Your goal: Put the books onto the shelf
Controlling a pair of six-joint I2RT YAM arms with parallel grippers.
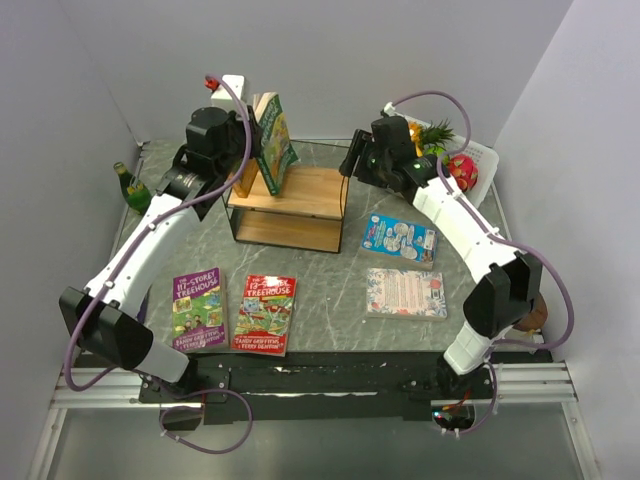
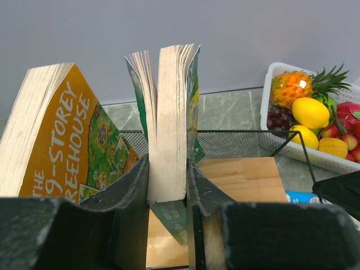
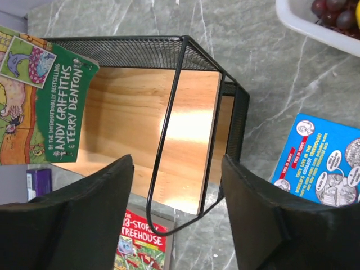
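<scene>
Green book (image 2: 169, 124) stands upright on the shelf (image 2: 242, 180) top board, its upper part clamped between the left gripper (image 2: 167, 183) fingers. Orange book (image 2: 62, 135) leans just left of those fingers. Right gripper (image 3: 177, 169) fingers are spread wide with the shelf's wire end frame between them, not pinched. Blue book (image 3: 320, 163) lies flat on the table (image 3: 270, 84) just right of the right finger. Red book (image 3: 140, 244) lies by the left finger. Fruit basket (image 2: 270, 84) sits beyond the left gripper, to the right.
</scene>
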